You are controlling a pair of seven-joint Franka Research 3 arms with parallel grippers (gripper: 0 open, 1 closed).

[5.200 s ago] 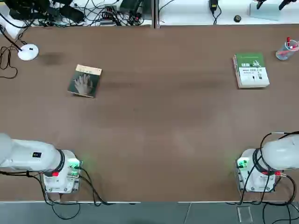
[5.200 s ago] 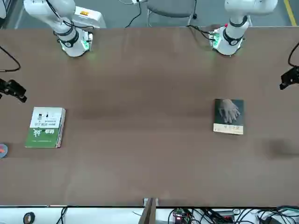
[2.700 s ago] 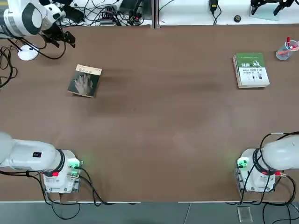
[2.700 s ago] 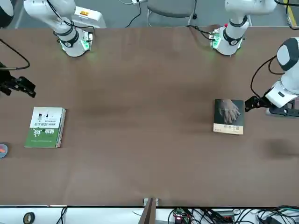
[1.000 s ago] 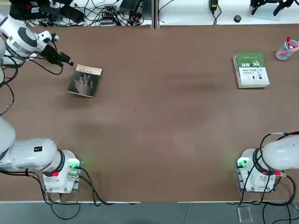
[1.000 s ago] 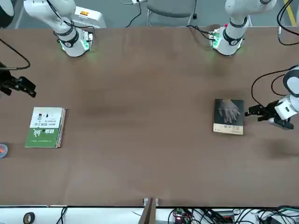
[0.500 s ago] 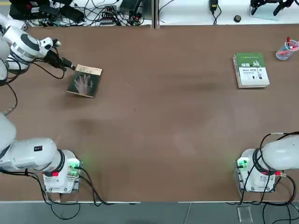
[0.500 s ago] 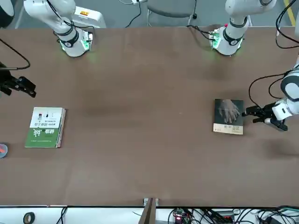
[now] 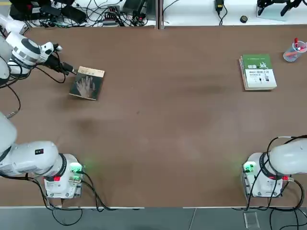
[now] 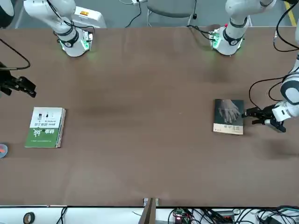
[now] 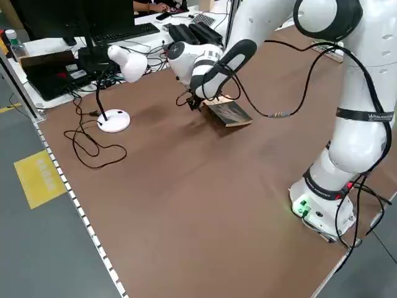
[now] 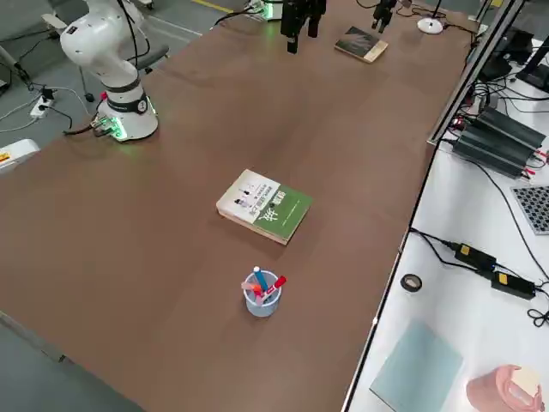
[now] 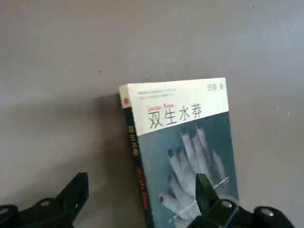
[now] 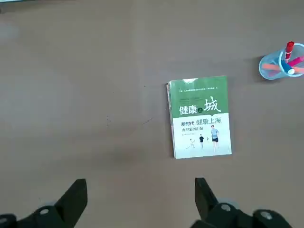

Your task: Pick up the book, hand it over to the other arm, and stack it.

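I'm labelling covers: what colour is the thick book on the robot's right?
Green and white, with the green cover showing best in the right wrist view.

Green-and-white book [image 9: 259, 72] on the table [image 9: 158, 134]; cup [image 12: 262, 300] near it, holding pens [image 12: 261, 280]; lamp [image 11: 114, 120] on the table; beyond the table's edge, tape roll [image 12: 411, 282], pink container [image 12: 504, 390], keyboard [image 12: 533, 209]; monitor [image 11: 56, 22] with black keyboard [image 11: 127, 33] beside it.
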